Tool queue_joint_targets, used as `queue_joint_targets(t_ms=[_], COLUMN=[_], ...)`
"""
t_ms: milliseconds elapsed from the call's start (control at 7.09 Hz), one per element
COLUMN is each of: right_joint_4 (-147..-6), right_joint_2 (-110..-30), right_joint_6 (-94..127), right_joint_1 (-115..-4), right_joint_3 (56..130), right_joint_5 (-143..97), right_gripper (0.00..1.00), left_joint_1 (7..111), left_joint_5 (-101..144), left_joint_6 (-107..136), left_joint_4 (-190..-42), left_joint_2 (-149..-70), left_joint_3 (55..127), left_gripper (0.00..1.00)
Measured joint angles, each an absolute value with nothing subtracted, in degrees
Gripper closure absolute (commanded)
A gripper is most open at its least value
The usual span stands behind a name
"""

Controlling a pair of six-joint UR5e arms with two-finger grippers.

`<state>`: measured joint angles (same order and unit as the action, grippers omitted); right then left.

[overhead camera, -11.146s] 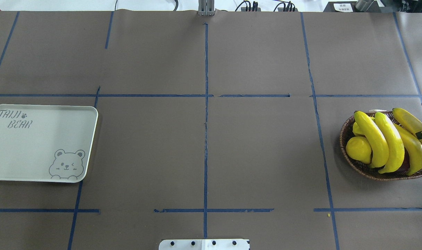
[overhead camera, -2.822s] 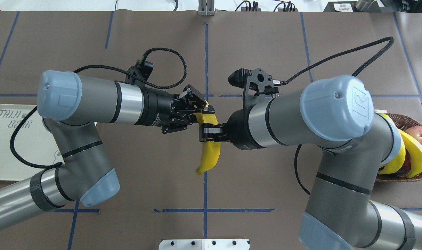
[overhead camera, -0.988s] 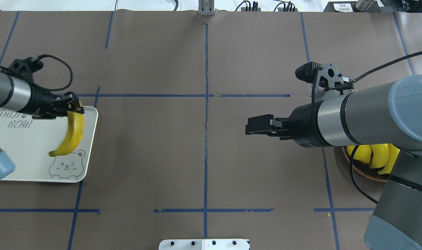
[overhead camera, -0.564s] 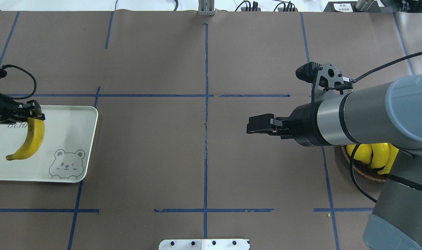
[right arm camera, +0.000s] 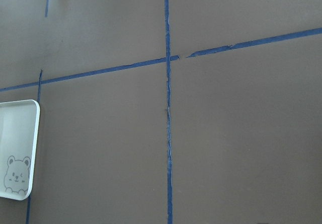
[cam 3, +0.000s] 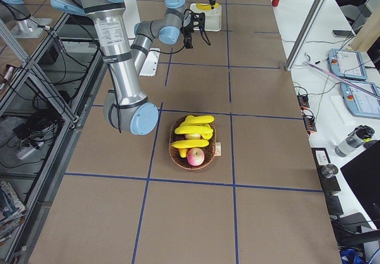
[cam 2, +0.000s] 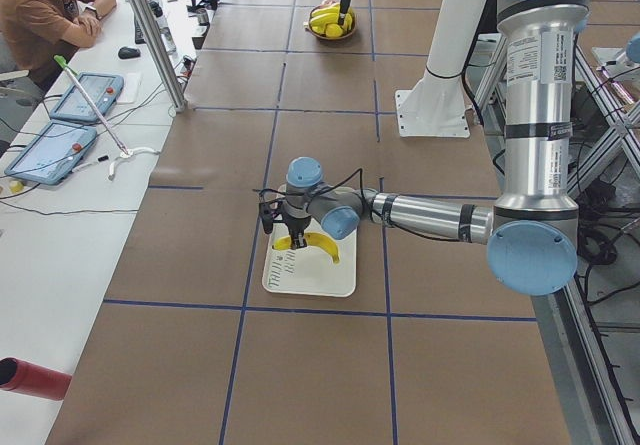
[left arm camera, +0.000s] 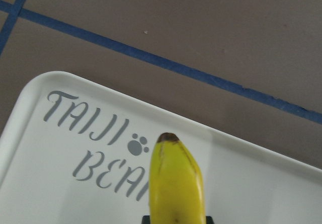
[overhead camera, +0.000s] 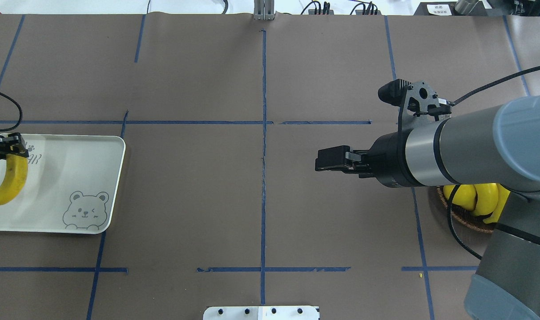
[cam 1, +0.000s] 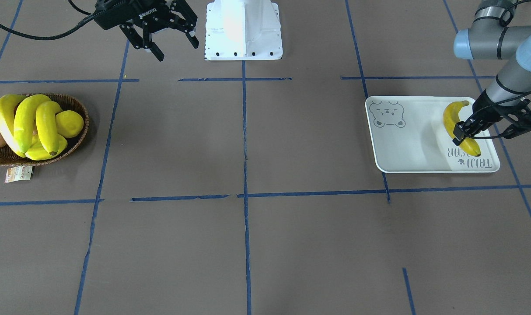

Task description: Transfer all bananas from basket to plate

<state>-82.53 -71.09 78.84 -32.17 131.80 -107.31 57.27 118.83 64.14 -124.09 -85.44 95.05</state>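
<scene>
Over the lettered end of the bear-print tray (cam 1: 405,151), the left tool (cam 1: 462,133) is pinching one banana (cam 1: 453,116) near its end, close to the tray's outer rim. Right tool (cam 1: 176,48) is hovering above the desk (cam 1: 291,240), spread wide, holding nothing. Three bananas (cam 1: 27,120) are lying in the wicker basket (cam 1: 84,127). Risk: if it's let go from height this near the rim, the curved fruit may rock and roll off.

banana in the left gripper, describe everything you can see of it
The banana is long, curved and smooth bright yellow, dark at its tip. The left gripper is shut on it towards one end; the longer part sticks out free. It is over the lettered end of the plate. Whether it touches the plate cannot be told.
</scene>
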Motion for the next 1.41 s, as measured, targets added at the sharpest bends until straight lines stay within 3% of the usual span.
queue_joint_targets(t_ms=[423,564,705,847,1411], right_joint_4=[-82.5,-82.5,-82.5,-82.5,-82.6], right_joint_2=[-71.0,-70.9,-70.9,-70.9,-71.7], right_joint_6=[78.9,78.9,78.9,78.9,78.8], right_joint_1=[-32.2,-32.2,-32.2,-32.2,-33.4], right_joint_3=[131.9,131.9,132.0,132.0,132.1], right_joint_5=[-107.4,-107.4,-107.4,-107.4,-107.9], right_gripper=[0.00,0.00,0.00,0.00,0.00], left_joint_1=[57.5,57.6,57.6,57.6,58.4], left_joint_5=[118.2,117.7,117.5,117.4,117.6], left_joint_6=[63.2,63.1,62.6,62.0,61.3], left_joint_4=[-124.2,-124.2,-124.2,-124.2,-124.2], left_joint_2=[-84.9,-84.9,-84.7,-84.4,-84.2], left_joint_3=[92.6,92.1,91.7,91.5,92.3], left_gripper=[1.00,0.96,0.58,0.01,0.00])
